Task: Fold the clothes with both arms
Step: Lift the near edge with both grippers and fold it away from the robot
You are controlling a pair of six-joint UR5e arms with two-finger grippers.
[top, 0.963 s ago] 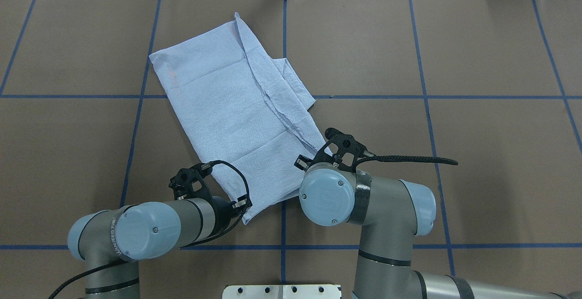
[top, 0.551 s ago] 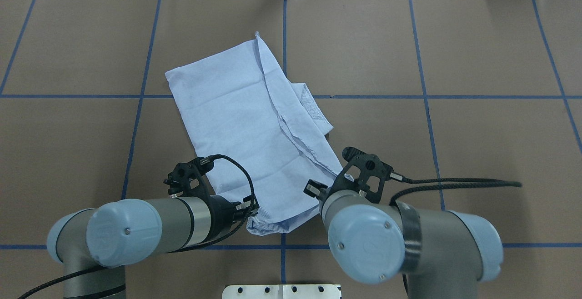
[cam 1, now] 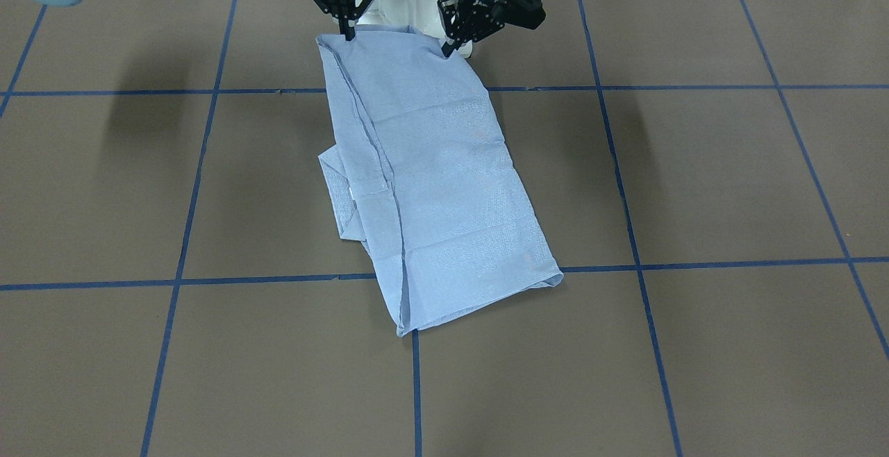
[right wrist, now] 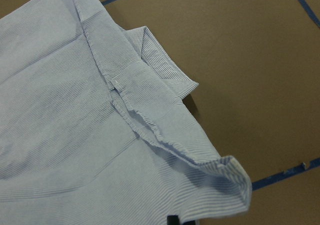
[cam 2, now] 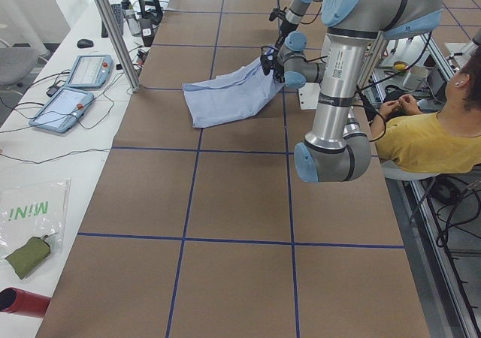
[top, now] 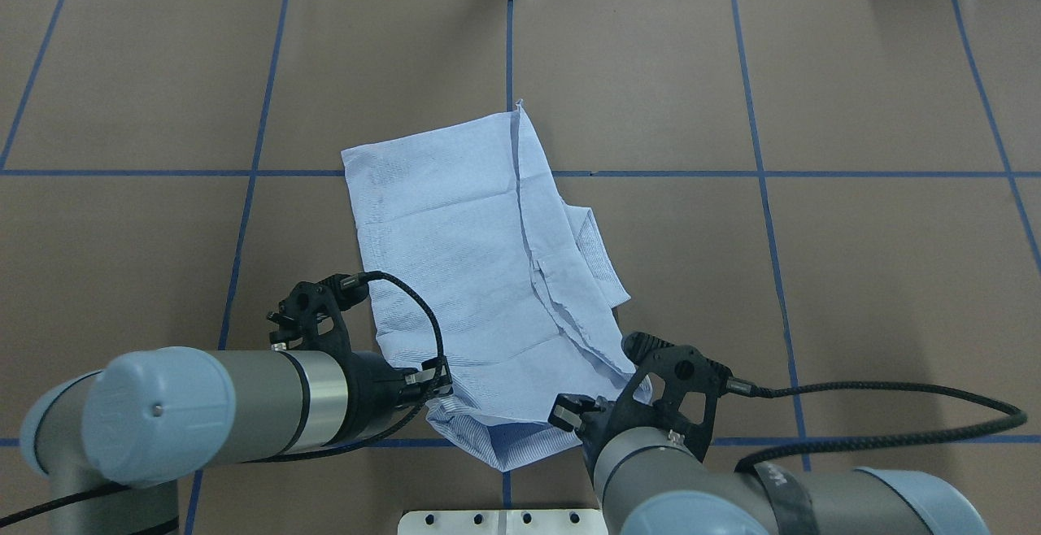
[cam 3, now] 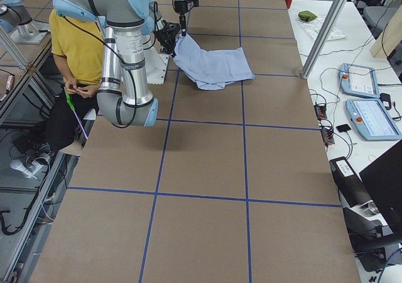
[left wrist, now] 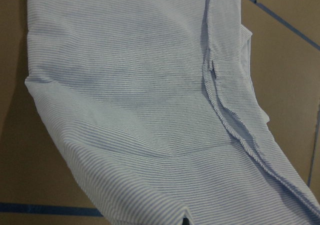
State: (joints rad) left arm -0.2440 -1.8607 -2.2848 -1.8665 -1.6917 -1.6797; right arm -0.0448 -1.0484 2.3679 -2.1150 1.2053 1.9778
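Shirt (top: 455,275) nearer white base plate (top: 504,520).

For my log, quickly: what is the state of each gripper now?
Left gripper: closed, holding a corner of the striped shirt.
Right gripper: closed, holding the shirt's other near corner.

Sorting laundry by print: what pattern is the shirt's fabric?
Fine light blue-and-white stripes cover the shirt, clearest in the left wrist view.
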